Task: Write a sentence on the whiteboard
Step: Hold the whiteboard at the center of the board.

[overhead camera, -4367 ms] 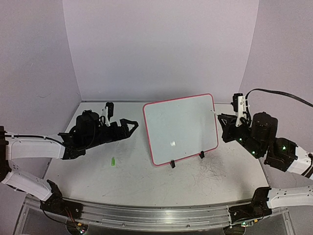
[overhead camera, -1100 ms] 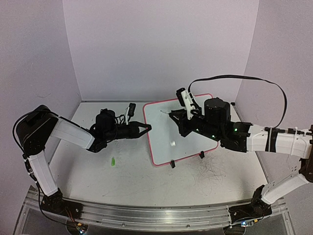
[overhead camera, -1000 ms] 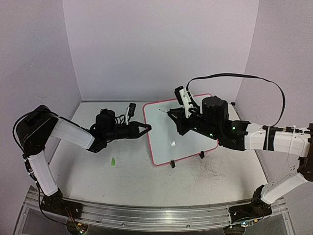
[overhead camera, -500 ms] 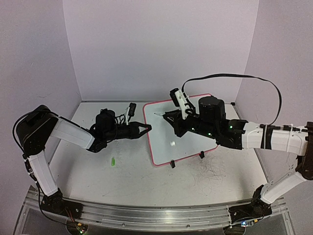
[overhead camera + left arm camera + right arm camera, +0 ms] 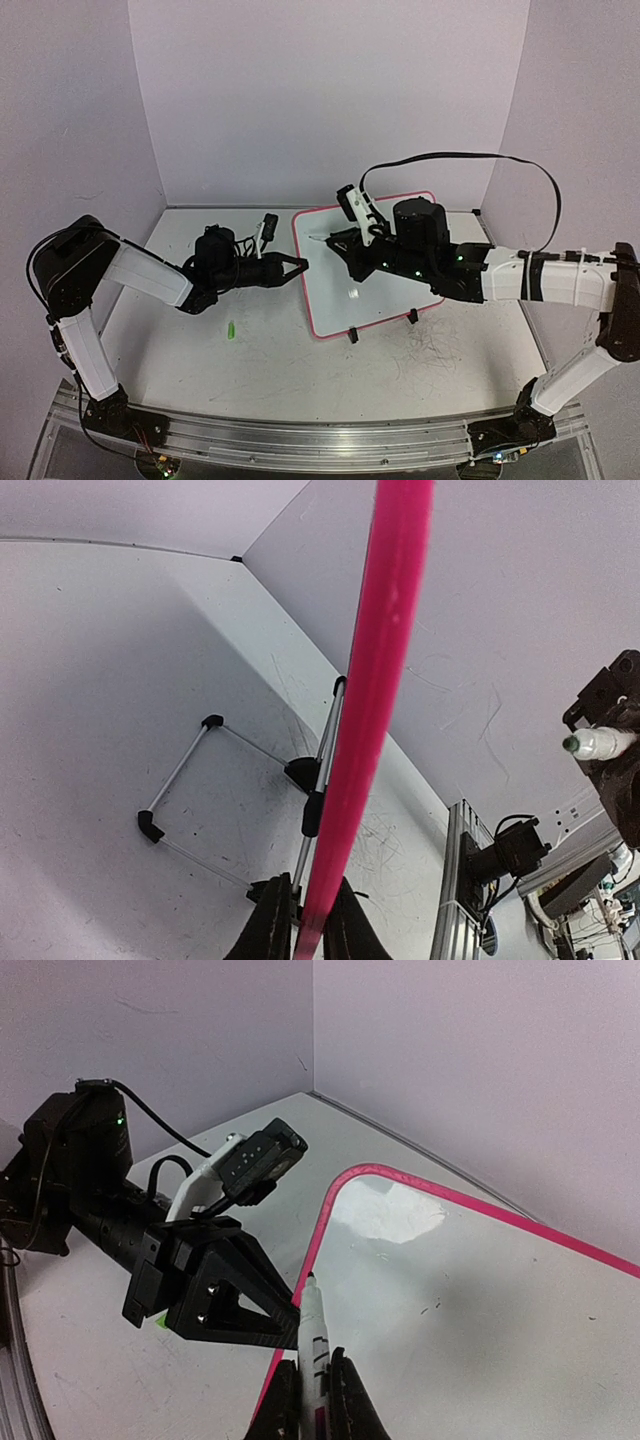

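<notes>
One whiteboard on two black clip feet, one marker, one small green cap at its eight o'clock, and two grippers: left gripper, right gripper.

From overhead, the right arm lies across the whiteboard and hides its twelve o'clock stretch. A small green thing on the table, off at the board's eight o'clock, is too small to name. At the left wrist the board shows only edge-on, a blurred pink bar running off the top. The left end effector is cut off at six o'clock. At the right wrist the marker and the right end effector run off at six o'clock. The board runs off at three o'clock.
</notes>
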Controlling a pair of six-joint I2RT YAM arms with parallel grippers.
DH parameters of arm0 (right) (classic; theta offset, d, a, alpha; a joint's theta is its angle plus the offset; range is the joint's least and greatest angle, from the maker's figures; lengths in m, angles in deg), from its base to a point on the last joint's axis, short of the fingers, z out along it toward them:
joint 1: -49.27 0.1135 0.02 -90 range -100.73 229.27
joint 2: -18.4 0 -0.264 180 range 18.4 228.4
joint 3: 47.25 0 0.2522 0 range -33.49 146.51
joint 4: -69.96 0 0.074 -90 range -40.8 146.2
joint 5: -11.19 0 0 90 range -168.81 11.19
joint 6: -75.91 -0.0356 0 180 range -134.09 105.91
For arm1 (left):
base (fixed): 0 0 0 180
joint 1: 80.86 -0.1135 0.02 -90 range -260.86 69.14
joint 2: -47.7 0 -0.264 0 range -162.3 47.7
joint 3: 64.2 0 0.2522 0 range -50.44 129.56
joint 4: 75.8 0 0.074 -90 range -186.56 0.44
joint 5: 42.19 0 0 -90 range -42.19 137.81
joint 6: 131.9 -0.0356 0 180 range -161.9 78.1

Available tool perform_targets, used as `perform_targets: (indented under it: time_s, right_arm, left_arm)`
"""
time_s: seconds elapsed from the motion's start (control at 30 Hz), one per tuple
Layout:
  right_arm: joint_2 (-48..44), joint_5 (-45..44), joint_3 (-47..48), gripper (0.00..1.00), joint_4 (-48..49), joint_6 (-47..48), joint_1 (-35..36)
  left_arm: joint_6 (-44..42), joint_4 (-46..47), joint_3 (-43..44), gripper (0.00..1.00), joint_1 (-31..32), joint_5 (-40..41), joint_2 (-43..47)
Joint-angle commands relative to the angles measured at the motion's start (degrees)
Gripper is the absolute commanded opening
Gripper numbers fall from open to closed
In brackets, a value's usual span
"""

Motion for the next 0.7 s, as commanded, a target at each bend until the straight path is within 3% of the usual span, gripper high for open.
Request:
perform_targets:
  time_s: [0.0,0.67]
  right_arm:
    - [0.9,-1.55,3.13,0.0,1.31,-0.04,0.33]
    - [6.16,-8.75,7.15,0.0,0.27,1.66,2.33]
  left_arm:
    - [-1.2,2.47,0.06,0.11,-0.29,-0.89,1.62]
    - [-3.55,2.43,-0.57,0.04,-0.29,-0.71,1.56]
